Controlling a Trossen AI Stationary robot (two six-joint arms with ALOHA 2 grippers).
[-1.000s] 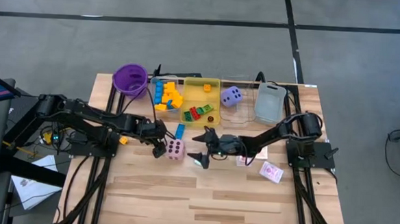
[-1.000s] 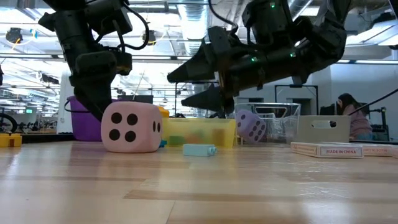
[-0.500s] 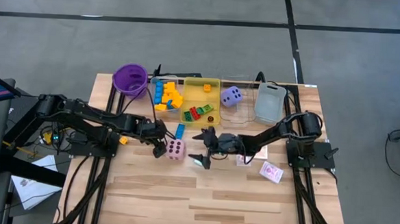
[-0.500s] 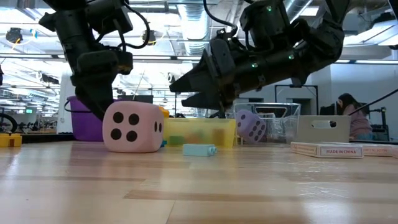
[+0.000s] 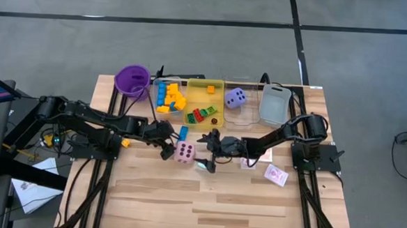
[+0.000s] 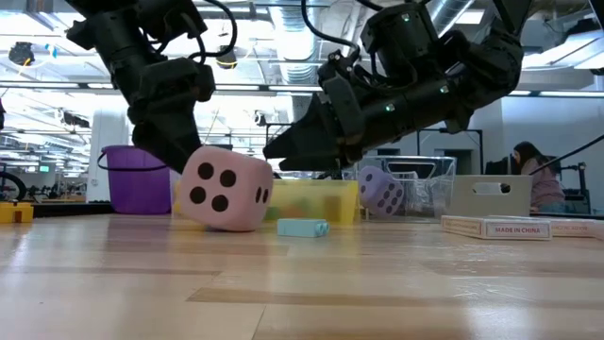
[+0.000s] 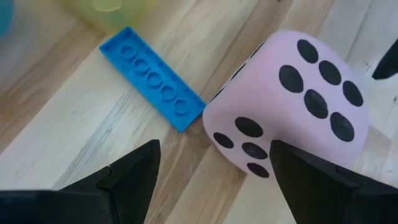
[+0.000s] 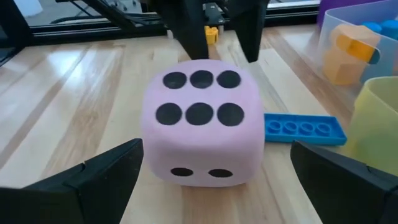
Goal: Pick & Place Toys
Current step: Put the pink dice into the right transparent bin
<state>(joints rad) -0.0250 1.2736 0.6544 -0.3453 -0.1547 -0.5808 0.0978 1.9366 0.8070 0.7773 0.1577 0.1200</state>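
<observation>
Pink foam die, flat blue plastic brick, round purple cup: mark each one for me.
Pink foam die [image 8: 200, 127], right wrist view, on its six-pip face.
Flat blue plastic brick [image 7: 152, 79], left wrist view, on its studded top.
Round purple cup [image 5: 132, 80], high view, on its rim.

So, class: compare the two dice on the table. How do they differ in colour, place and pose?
The pink die lies on bare wood between both arms, tipped on an edge; the purple die sits farther back, in a clear tray. The low view shows the pink one tilted and the purple one behind it. Both have dark dots.

"MADE IN CHINA" on the flat card box [image 6: 495, 227] edge.
</observation>
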